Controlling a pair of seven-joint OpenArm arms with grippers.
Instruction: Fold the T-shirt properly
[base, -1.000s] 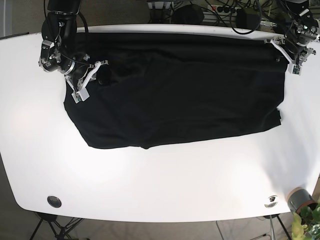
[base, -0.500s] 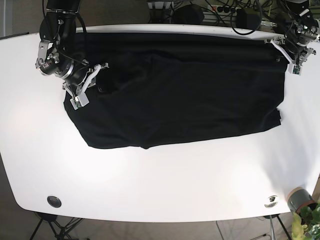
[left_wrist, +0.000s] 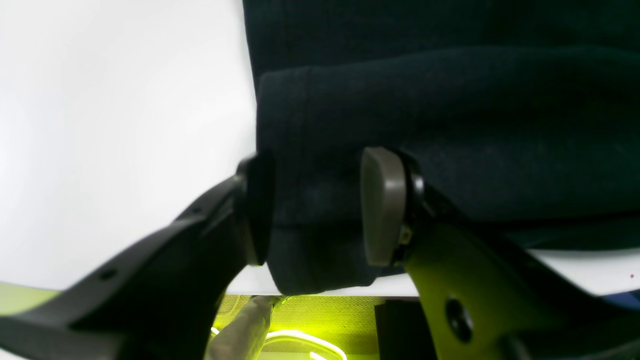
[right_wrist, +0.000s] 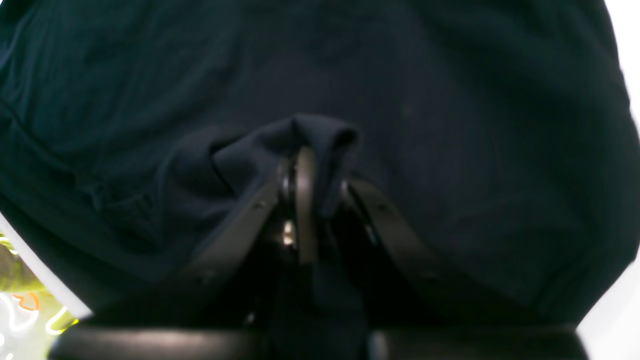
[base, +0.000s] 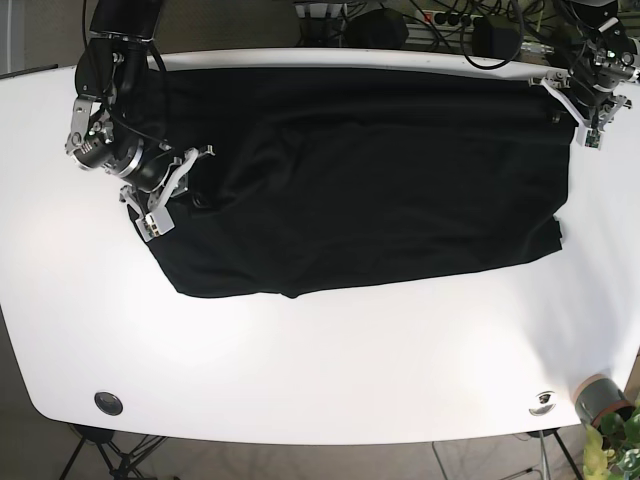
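The black T-shirt (base: 360, 180) lies spread over the far half of the white tabletop (base: 320, 360), with its upper edge along the back rim of the tabletop. The right gripper (right_wrist: 305, 185) has its fingers (right_wrist: 300, 200) clenched on a small raised fold of the cloth near the shirt's edge, on the left side of the base view. The left gripper (left_wrist: 317, 205) stands at the opposite corner, and its fingers (left_wrist: 382, 205) are parted, one on each side of a folded part of the cloth that lies near the tabletop's rim; they do not press the cloth, so this corner is not held. I think the main risk is here: if the right arm pulls while the left side is free, the whole shirt may slide across the smooth tabletop instead of folding, or the folded part may slip off the rim. Also the pinch of the right gripper looks thin and bunched, so the fabric could escape from it, or it may lift only one layer and make a crooked fold.
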